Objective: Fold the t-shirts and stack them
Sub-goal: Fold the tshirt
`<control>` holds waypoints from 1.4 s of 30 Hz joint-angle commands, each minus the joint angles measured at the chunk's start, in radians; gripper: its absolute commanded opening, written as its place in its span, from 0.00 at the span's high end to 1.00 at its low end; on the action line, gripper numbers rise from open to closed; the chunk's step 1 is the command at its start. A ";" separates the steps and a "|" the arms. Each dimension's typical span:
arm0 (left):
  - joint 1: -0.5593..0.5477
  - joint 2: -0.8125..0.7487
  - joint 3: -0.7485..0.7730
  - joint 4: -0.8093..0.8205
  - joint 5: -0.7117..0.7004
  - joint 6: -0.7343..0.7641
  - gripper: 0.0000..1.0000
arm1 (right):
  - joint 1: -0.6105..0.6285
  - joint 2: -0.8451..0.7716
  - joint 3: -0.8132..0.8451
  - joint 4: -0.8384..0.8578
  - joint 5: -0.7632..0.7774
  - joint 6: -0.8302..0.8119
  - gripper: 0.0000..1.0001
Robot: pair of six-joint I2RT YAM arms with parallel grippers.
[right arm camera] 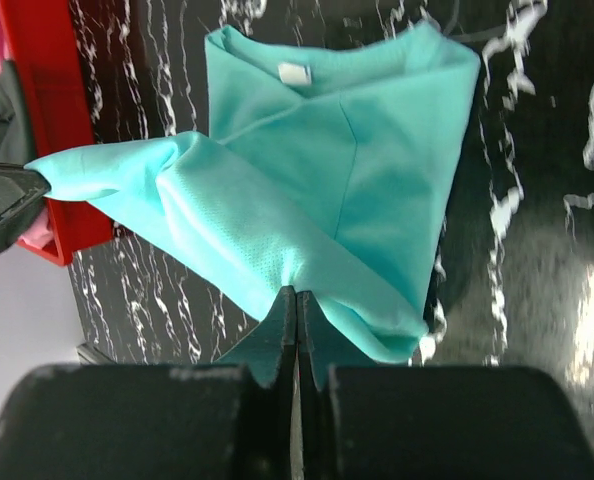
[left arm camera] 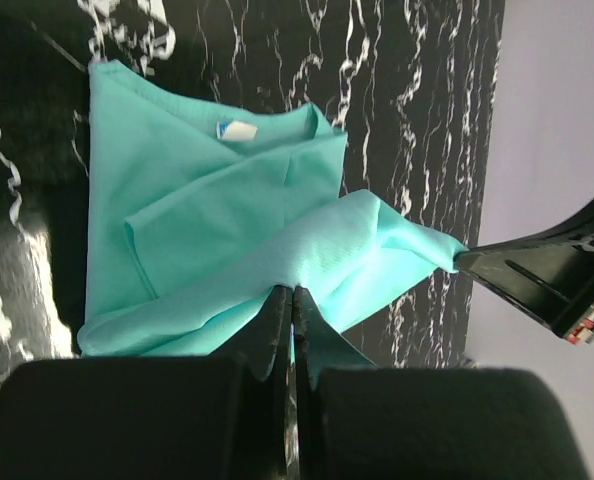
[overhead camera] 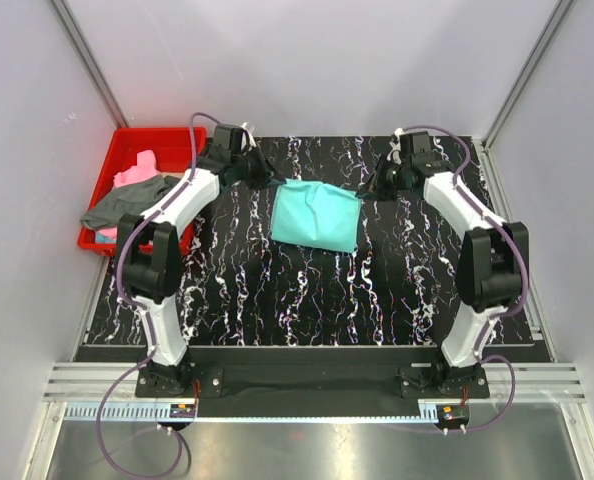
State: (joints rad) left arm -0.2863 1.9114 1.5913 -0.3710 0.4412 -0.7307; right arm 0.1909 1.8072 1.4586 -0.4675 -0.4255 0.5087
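Teal t-shirt (overhead camera: 315, 215), apparently in both tools (left arm camera: 292, 293) (right arm camera: 296, 293)

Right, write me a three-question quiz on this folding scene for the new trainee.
1. True or false: the left tool and the right tool are each shut on cloth of the teal t-shirt.
2. Where are the pink t-shirt and the dark grey t-shirt? A) stacked on the teal one; B) in the red bin; C) held by the left tool.
3. Short answer: which shirt spills over the bin's edge?
Key: 1 true; 2 B; 3 the dark grey t-shirt.
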 commanded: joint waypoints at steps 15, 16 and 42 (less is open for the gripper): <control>0.125 0.548 0.588 0.185 0.122 -0.009 0.55 | -0.083 0.550 0.561 0.101 -0.122 -0.047 0.31; 0.127 0.542 0.591 0.163 0.110 0.019 0.54 | -0.090 0.561 0.603 0.063 -0.116 -0.056 0.30; 0.038 0.267 0.032 -0.043 -0.026 0.327 0.49 | -0.099 0.311 -0.042 0.239 -0.384 -0.173 0.22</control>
State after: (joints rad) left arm -0.2432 2.2070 1.6379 -0.4286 0.4049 -0.4366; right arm 0.0734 2.1738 1.4731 -0.3031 -0.7734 0.3401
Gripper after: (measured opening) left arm 0.510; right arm 0.795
